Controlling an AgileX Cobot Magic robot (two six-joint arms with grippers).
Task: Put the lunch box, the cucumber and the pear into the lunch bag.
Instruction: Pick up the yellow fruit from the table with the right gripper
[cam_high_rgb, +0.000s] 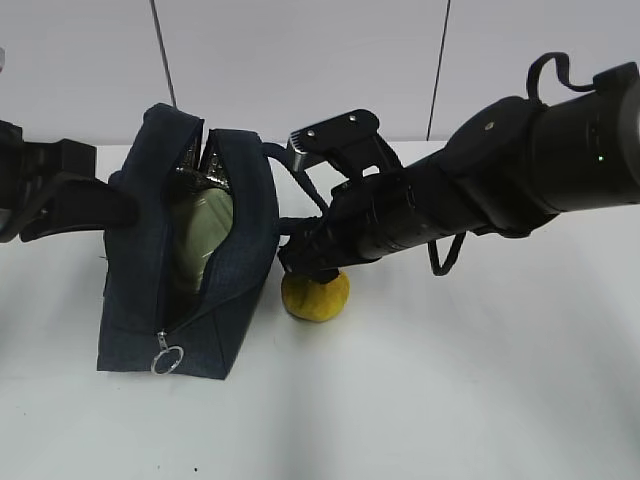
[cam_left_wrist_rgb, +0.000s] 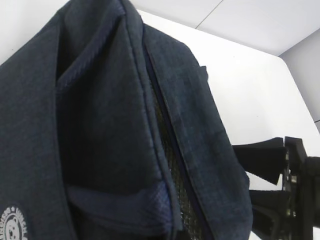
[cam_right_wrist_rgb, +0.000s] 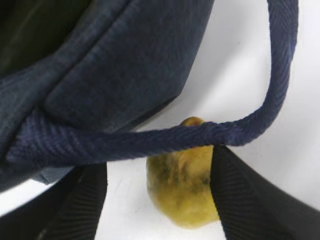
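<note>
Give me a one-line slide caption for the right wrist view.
Right gripper straddles the yellow pear on the white table, the lunch bag and its handle loop crossing in front.

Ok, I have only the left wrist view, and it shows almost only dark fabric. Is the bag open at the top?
Observer: Yes. The lunch bag is unzipped, and the lunch box shows inside with its pale green lid.
Operator: And where is the pear?
Observer: The pear lies on the table, outside the bag, at its right side.
Operator: Is the right gripper on it?
Observer: The right gripper is open, with one finger on each side of the pear.
</note>
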